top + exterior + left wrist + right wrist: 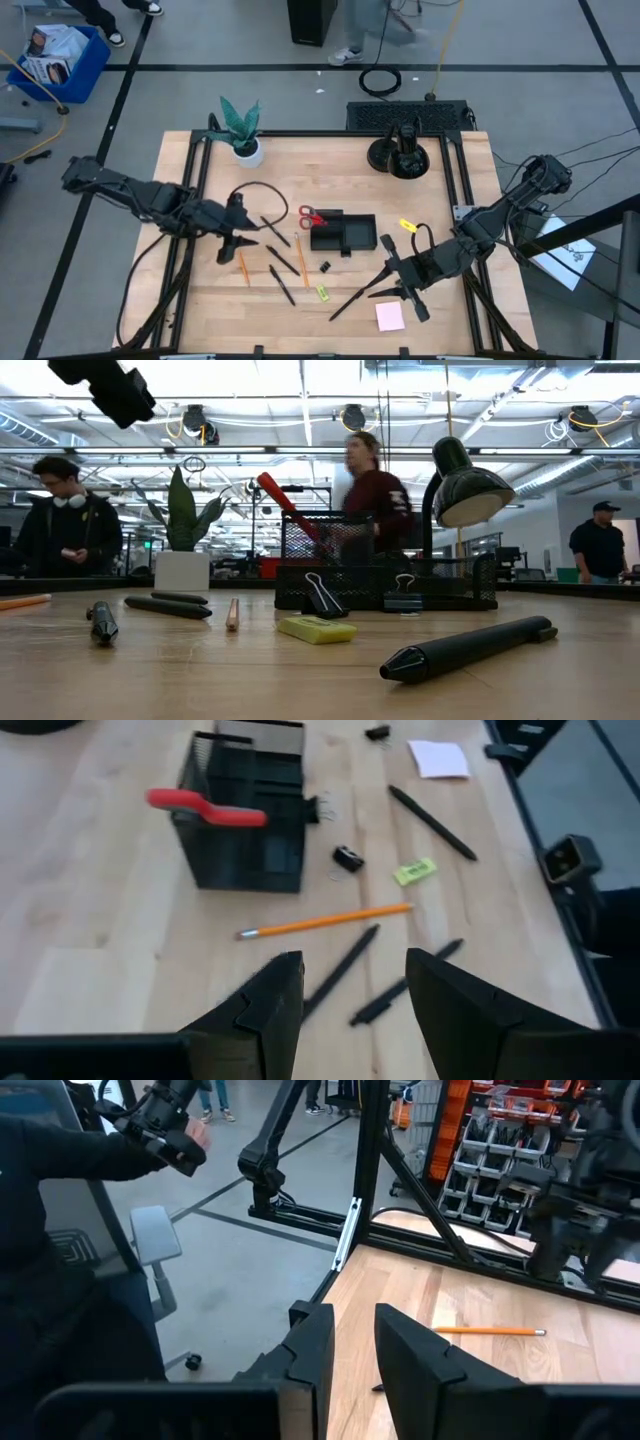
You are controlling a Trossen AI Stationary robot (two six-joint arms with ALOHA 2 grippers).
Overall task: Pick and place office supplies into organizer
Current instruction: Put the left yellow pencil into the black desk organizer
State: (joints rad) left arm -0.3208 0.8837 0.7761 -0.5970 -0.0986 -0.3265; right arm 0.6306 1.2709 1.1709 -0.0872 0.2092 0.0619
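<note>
Left gripper (345, 992) (fingers apart, empty) above pens (340, 970) near organizer (245, 815).

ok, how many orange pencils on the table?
2. One orange pencil lies just left of the organizer; the other lies beside the left hand. The arms could hide more.

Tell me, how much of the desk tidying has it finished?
Barely begun. Only the red-handled scissors stand in the organizer. Nothing is in hand: the left gripper hangs open above the pens, and the right gripper holds nothing. Pencils, clips, the yellow-green piece and pink pad remain out.
</note>
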